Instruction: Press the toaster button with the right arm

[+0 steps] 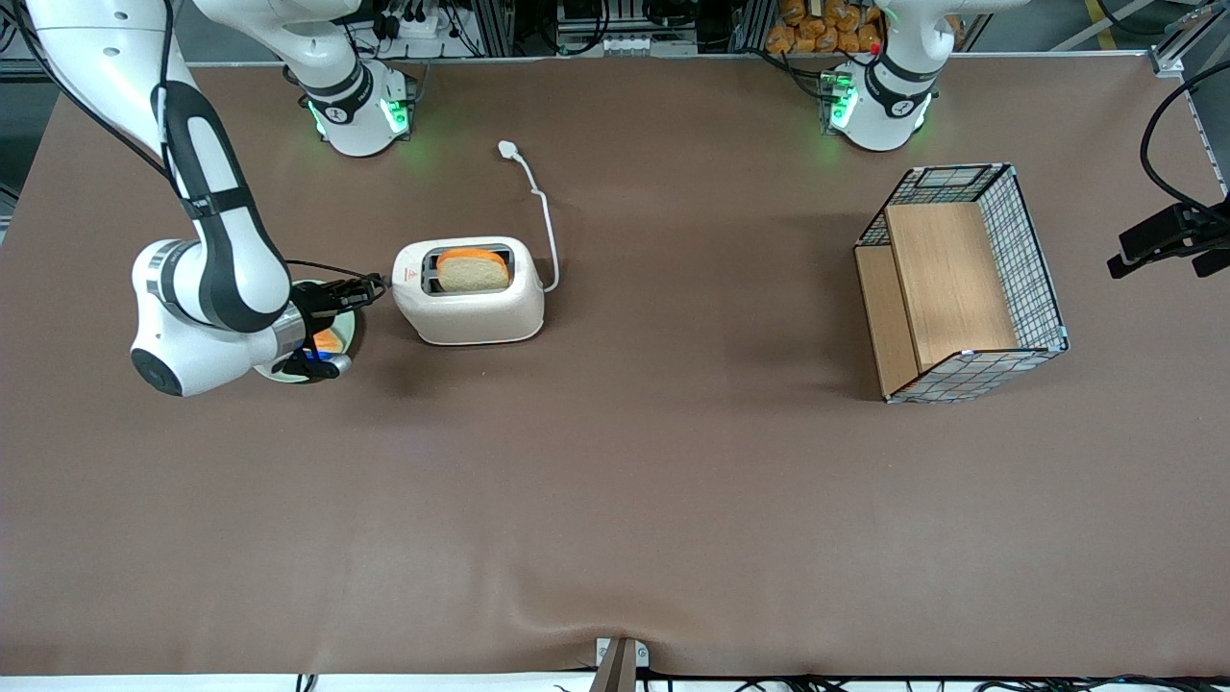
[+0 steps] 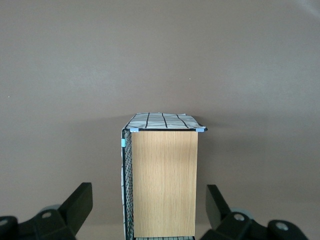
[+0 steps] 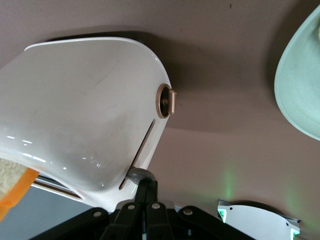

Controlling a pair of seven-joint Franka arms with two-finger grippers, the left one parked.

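One toaster (image 1: 471, 293): you see bread (image 1: 472, 271) in its slot.
Gripper (image 3: 145, 187): fingers pressed together, tip touching the toaster button (image 3: 140, 174).
Plate (image 1: 344, 332): under your wrist.

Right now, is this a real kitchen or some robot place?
Probably a robot lab, not a kitchen: the toaster sits on a cloth-covered table with robot arm bases bolted on. The gripper, fingers shut, touches the toaster button.

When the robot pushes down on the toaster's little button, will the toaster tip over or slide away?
Probably neither. The toaster sits low and wide on the brown table, so tipping looks unlikely. The gripper meets the toaster button with fingers together. Its glossy shell might slide slightly if pushed sideways.
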